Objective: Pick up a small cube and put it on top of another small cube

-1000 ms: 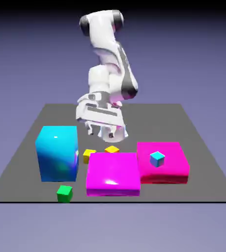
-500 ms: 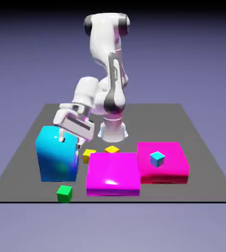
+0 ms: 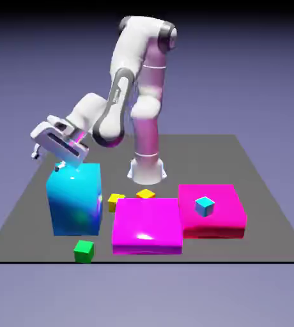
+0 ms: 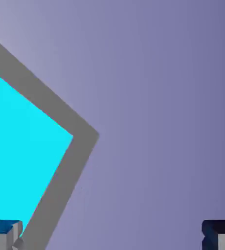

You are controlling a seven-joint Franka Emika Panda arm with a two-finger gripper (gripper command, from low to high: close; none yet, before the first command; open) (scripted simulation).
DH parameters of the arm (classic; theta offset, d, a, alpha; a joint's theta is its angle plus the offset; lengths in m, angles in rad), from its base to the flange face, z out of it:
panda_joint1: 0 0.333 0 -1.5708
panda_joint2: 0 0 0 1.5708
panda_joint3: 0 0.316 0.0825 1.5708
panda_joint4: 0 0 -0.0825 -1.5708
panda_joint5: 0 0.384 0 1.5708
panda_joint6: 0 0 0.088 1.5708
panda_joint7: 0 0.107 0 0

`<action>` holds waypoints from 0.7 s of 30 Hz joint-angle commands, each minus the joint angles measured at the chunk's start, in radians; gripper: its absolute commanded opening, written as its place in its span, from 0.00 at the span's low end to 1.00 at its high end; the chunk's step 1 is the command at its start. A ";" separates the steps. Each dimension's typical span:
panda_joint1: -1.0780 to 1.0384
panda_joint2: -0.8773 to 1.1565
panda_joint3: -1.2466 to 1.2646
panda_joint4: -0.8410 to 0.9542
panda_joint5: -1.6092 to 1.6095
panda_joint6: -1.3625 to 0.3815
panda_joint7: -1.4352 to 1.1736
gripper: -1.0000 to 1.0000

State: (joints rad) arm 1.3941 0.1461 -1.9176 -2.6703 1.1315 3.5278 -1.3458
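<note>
Two small yellow cubes lie on the grey table behind the big magenta block: one small cube (image 3: 116, 202) beside the tall cyan block, another small cube (image 3: 146, 194) a little to its right. My gripper (image 3: 48, 161) hangs tilted over the top far-left corner of the tall cyan block (image 3: 75, 199), well left of both yellow cubes. Its jaws stand open with nothing in them. In the hand view the gripper (image 4: 112, 237) shows only its two grey fingertips (image 4: 4, 235) at the bottom corners, far apart. No yellow cube appears there.
A wide magenta block (image 3: 146, 225) sits front and centre, with a second magenta block (image 3: 223, 214) to its right carrying a tiny cyan cube (image 3: 204, 205). A tiny green cube (image 3: 84, 251) lies near the front edge. The hand view shows the cyan block's top (image 4: 21, 161), the table's corner (image 4: 80, 139) and backdrop.
The arm has swung from above the yellow cubes toward the exterior view's left and risen, ending over the tall cyan block. The jaws stayed open and no cube moved.
</note>
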 commanded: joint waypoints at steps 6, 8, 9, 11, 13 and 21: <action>-0.067 -0.014 0.002 -0.049 0.247 -0.033 -0.007 0.50; -0.112 -0.035 0.072 -0.062 0.331 -0.060 -0.016 0.50; -0.132 -0.045 0.108 -0.069 0.372 -0.073 -0.022 0.50; -0.172 -0.066 0.180 -0.082 0.454 -0.098 -0.036 0.50; -0.211 -0.088 0.253 -0.095 0.535 -0.124 -0.049 0.50; -0.370 -0.172 0.543 -0.147 0.861 -0.225 -0.103 0.50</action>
State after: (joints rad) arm 1.0297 -0.0262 -1.3749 -2.8171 1.9921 3.3024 -1.4493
